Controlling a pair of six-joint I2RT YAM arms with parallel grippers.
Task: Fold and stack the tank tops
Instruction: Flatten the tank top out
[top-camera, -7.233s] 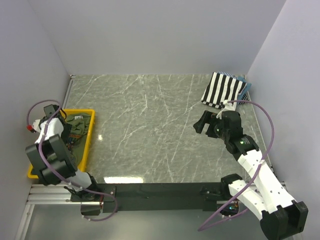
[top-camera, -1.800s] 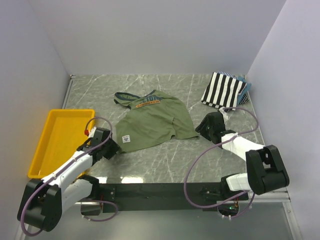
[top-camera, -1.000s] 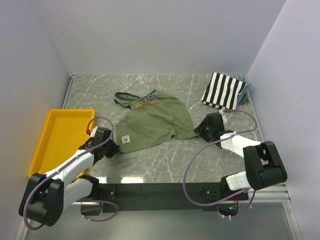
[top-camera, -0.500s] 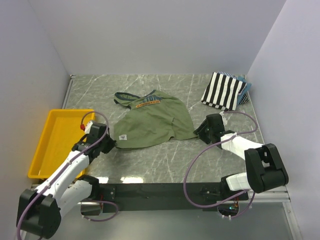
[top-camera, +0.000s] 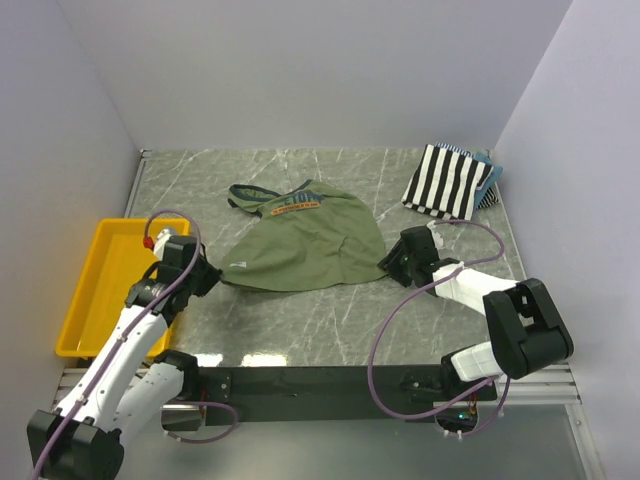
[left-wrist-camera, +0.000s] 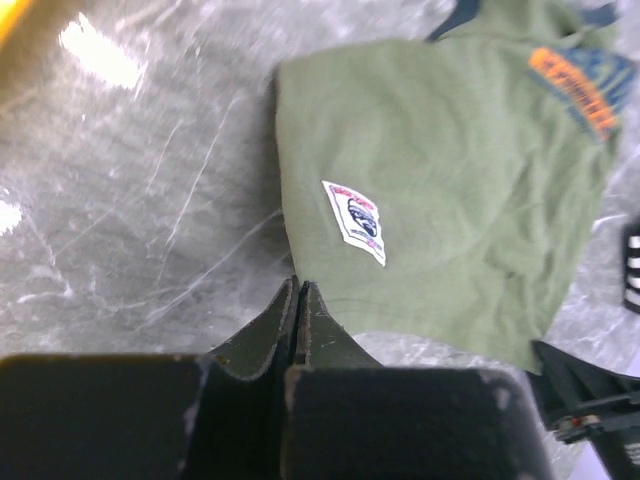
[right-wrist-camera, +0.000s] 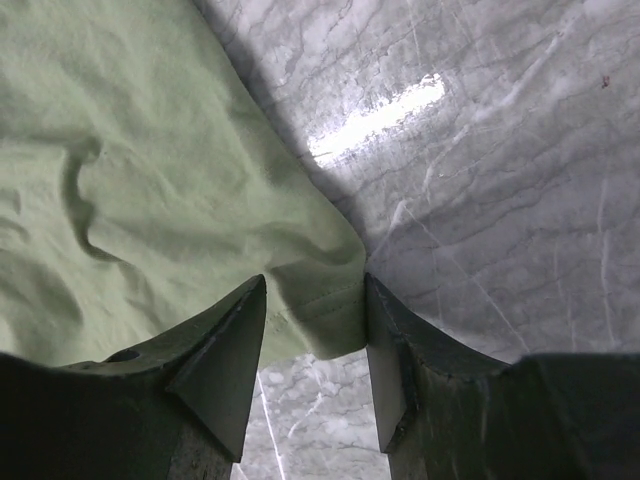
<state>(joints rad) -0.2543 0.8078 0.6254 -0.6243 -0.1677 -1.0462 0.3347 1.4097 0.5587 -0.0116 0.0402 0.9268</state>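
Observation:
The olive-green tank top (top-camera: 300, 240) lies spread in the middle of the table, graphic end away from me. My left gripper (top-camera: 212, 272) is shut on its near-left hem corner, and the cloth (left-wrist-camera: 430, 170) stretches away from the pinched tips (left-wrist-camera: 298, 285). At the near-right hem corner my right gripper (top-camera: 388, 262) stands open. That corner (right-wrist-camera: 320, 300) lies between its fingers (right-wrist-camera: 313, 285) and touches the right one. The black-and-white striped tank top (top-camera: 450, 180) lies folded at the back right.
A yellow tray (top-camera: 95, 300) sits at the left edge, beside the left arm. A blue cloth edge (top-camera: 492, 172) shows from under the striped top. Walls close the table on the left, the back and the right.
The left gripper has shut on the olive top's near-left corner and drawn it left and up, pulling that hem taut. The right gripper has edged left over the near-right corner.

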